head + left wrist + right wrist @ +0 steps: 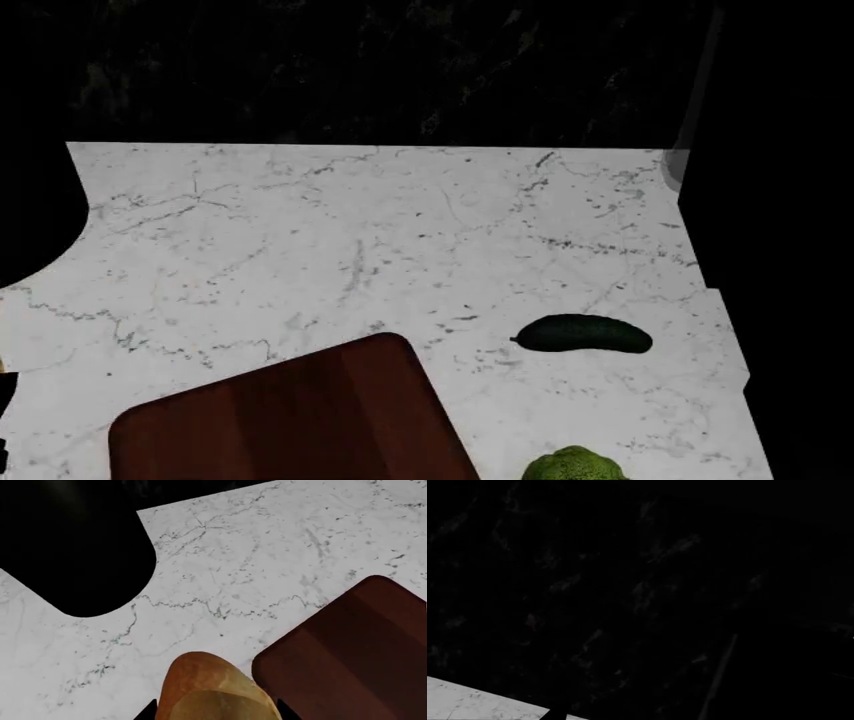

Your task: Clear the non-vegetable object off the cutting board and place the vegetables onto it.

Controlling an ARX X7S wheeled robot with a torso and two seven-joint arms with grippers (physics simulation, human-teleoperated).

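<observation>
In the left wrist view a golden-brown bread loaf (203, 677) sits between two black fingertips (148, 711) of my left gripper (217, 712), which is shut on it. The loaf hangs over white marble just beside a corner of the dark reddish-brown cutting board (347, 655). From the head view the cutting board (287, 420) lies bare at the lower left. The dark green cucumber (583, 334) rests on the counter to its right, and the yellow-green broccoli head (574, 466) is at the bottom edge. Part of my left gripper shows at the left edge of the head view. The right wrist view is almost all dark, with only one dark finger edge (558, 714) showing.
The white marble counter (334, 250) ends in a dark backsplash behind and a dark drop on the right. A black rounded cutout (73, 555) lies in the counter ahead of the left gripper. A strip of marble (474, 705) shows in the right wrist view.
</observation>
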